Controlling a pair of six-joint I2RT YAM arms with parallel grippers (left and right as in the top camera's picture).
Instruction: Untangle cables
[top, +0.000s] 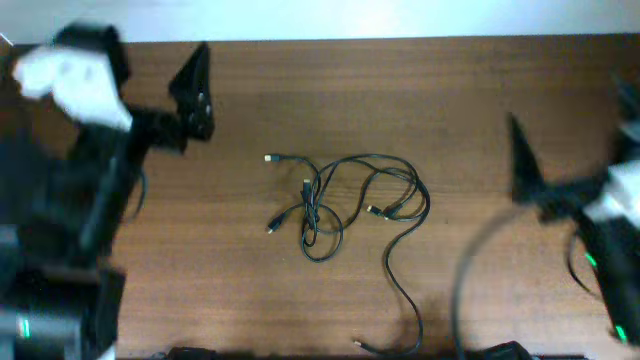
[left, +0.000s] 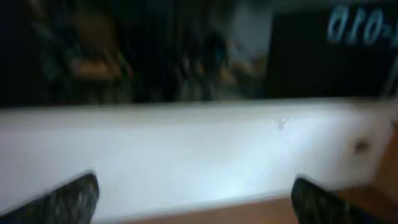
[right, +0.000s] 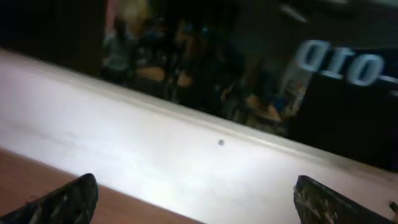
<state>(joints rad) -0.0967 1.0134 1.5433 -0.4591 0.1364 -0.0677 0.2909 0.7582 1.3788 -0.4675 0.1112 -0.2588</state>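
Nearest the robot's edge of the table (top: 480, 80), one small plug end (top: 360, 345) of the cables (top: 345, 195) lies by itself. Its cord climbs away in a loose wave toward the middle. There the two thin black cords tangle together: a tight crossing (top: 311, 215) left of centre, wider loops to its right, and two more plugs sticking out on the left side. Further out, and well apart from all of it, the left end effector (top: 197, 80) and the right end effector (top: 520, 150) hang on either side, both pointing toward the far edge.

The step in hand looks to be the first reach. It would go best if one arm pinched a free tail (the lone near strand is the easiest target) while the other took a loop on the opposite side. Pulling would then open the crossing rather than tighten it. Each arm should take a single strand, low to the wood.

Only the overhead view shows the cables at all. The wrist views see none, just a white ledge (left: 186, 155) beyond the table. They do settle what the overhead blurs: in each, the fingertips (left: 71, 200) sit at opposite corners of the frame, spread wide with nothing between them.
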